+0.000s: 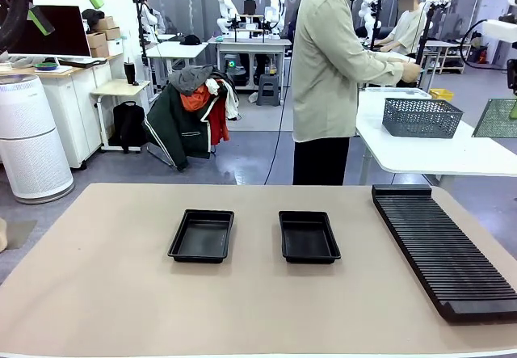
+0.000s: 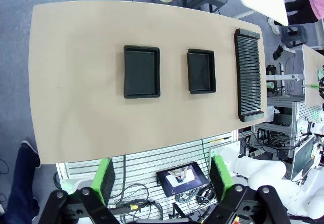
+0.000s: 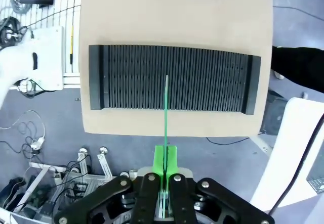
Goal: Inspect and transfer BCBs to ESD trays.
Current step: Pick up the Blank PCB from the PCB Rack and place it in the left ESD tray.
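The right gripper (image 3: 165, 155) is clamped tight on the upper edge of a BCB (image 3: 165, 107), which stands edge-on straight out from between its fingers, well clear above the black slotted rack (image 3: 126, 77) at the table's right end. The left gripper (image 2: 162, 178) hangs with its pads spread wide and nothing between them, over the table (image 2: 76, 107), where the ESD trays (image 1: 202, 235) (image 1: 308, 237) lie side by side, both bare, left of the rack. A person (image 1: 327, 67) stands at the far side, turned towards a second table bearing a grey mesh basket (image 1: 420, 118)

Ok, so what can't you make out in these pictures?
Right wrist view: thin pale-green flat board edge-on in the shut right gripper, face unseen.
Front view: the picture's right edge cuts it off.
Front view: long black ribbed plastic rack, near corner cut by the right edge.
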Available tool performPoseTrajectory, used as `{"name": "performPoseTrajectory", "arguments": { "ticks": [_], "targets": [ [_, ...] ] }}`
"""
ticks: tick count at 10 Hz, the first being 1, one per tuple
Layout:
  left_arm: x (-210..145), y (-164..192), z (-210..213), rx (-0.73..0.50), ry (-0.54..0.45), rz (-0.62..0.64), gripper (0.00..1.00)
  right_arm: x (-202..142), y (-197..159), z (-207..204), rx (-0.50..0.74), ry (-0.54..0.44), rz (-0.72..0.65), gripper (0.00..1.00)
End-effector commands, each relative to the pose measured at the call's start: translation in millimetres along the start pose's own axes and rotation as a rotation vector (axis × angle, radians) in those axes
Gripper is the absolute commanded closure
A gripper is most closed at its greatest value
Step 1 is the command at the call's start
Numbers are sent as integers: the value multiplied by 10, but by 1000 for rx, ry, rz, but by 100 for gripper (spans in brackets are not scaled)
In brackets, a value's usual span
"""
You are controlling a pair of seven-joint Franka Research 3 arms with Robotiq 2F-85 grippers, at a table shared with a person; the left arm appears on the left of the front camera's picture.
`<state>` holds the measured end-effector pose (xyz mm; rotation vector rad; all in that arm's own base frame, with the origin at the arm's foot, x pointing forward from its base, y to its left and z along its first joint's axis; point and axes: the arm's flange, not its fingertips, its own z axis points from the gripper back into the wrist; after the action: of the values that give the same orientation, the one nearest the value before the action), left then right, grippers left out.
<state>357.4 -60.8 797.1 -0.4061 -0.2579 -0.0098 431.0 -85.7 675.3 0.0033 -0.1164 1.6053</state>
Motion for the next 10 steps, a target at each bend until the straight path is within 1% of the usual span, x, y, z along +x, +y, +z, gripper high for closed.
{"name": "performPoseTrajectory", "arguments": {
  "ticks": [1, 2, 3, 10],
  "targets": [
    [-15, -1, 2, -13, -3, 2, 0, -32, -59, 53, 12, -25, -22, 100],
    [-15, -1, 2, -13, -3, 2, 0, -21, -57, 74, -1, -33, -32, 100],
    [-15, -1, 2, -13, -3, 2, 0, -11, 0, 54, 1, -1, -3, 100],
    [-15, -1, 2, -13, -3, 2, 0, -11, 0, 54, 1, -1, -3, 100]
  ]
}}
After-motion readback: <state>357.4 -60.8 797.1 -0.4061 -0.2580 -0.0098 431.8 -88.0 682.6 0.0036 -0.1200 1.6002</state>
